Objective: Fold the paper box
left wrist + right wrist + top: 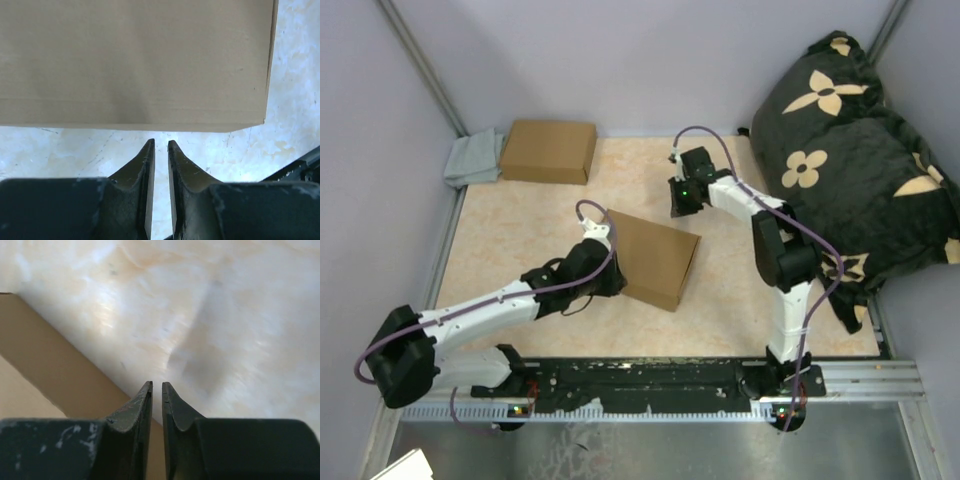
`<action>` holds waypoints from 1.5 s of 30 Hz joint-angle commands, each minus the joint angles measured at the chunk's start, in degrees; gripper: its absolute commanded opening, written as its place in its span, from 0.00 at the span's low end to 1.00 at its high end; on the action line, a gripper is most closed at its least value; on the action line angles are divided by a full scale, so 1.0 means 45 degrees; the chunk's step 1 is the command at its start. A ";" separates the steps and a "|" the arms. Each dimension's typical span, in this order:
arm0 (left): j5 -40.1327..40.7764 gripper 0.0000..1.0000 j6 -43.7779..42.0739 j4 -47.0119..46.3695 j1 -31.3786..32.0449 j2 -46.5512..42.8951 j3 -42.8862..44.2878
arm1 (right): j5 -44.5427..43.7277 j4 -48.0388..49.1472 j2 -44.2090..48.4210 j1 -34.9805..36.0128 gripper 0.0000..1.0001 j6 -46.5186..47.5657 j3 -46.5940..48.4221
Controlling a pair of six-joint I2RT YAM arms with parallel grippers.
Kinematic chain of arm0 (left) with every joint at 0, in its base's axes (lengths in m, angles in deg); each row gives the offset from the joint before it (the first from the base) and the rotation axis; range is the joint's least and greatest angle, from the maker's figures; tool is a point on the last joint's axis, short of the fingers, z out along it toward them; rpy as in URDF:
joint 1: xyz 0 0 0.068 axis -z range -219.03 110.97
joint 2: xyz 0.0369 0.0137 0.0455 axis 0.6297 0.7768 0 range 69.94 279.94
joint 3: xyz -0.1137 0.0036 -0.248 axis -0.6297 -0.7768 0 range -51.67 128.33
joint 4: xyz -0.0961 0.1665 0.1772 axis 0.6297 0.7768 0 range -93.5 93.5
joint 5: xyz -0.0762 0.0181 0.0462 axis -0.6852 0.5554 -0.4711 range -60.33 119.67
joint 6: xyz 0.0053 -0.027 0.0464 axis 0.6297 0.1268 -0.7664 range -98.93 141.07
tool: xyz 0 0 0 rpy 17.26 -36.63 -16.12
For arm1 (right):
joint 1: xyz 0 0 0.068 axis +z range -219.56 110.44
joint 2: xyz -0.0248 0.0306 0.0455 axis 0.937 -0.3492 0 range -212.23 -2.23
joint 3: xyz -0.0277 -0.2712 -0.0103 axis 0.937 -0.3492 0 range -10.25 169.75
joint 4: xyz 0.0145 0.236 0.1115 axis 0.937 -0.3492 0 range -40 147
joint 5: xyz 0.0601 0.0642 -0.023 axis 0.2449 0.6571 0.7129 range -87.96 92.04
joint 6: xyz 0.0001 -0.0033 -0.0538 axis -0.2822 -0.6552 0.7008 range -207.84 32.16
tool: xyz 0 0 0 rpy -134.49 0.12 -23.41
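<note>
The paper box lies closed and flat in the middle of the table, a plain brown slab turned at an angle. My left gripper sits at its left edge. In the left wrist view the box fills the top, and the left gripper stands just short of its near edge, slightly open, with only table showing between the jaws. My right gripper hovers beyond the box's far right corner. In the right wrist view a box edge runs along the left, and the right gripper is barely open and holds nothing.
A second brown carton rests at the back left, next to a grey cloth. A black cushion with tan flowers fills the back right. Grey walls close in the table on the left and at the back.
</note>
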 commanded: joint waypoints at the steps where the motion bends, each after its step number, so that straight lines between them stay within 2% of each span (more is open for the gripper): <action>1: -0.0914 0.23 0.0313 0.0899 0.0288 0.0316 0.0386 | -0.1595 0.0133 0.1946 -0.0630 0.15 -0.0491 -0.1083; 7: -0.2451 0.22 -0.0457 -0.0354 0.1060 0.0978 0.0561 | -0.1466 -0.0070 0.3051 -0.0916 0.15 -0.0168 -0.2667; 11: -0.2544 0.21 -0.0858 -0.1099 0.2158 0.1906 0.0645 | -0.1262 -0.0040 0.3289 -0.0915 0.15 -0.0182 -0.3174; 16: -0.2442 0.20 -0.0656 -0.2730 0.2751 0.3067 0.0265 | -0.0190 0.0161 0.3346 -0.0897 0.14 -0.0116 -0.3607; 20: -0.1011 0.19 -0.0525 -0.3832 0.2912 0.3872 0.0354 | 0.0638 0.0240 0.3632 -0.0735 0.14 0.0104 -0.4005; 25: 0.0683 0.18 -0.0887 -0.5190 0.2956 0.4958 0.1258 | 0.1025 0.0144 0.4028 0.0524 0.14 0.0454 -0.4373; 28: 0.1797 0.17 -0.0972 -0.5211 0.2980 0.5921 0.2263 | 0.1069 0.0134 0.4005 0.1204 0.14 0.0524 -0.4384; 33: 0.3252 0.18 -0.0711 -0.5503 0.3006 0.6741 0.2852 | 0.1034 0.0158 0.3765 0.1330 0.15 0.0359 -0.4296; 39: 0.4025 0.18 -0.0829 -0.4967 0.3006 0.6941 0.3023 | 0.0299 -0.0390 0.3220 0.1320 0.14 0.0330 -0.3785; 45: 0.3284 0.21 -0.1245 -0.4692 0.3054 0.6543 0.3243 | -0.0883 -0.0150 0.3510 0.1310 0.18 -0.0035 -0.3747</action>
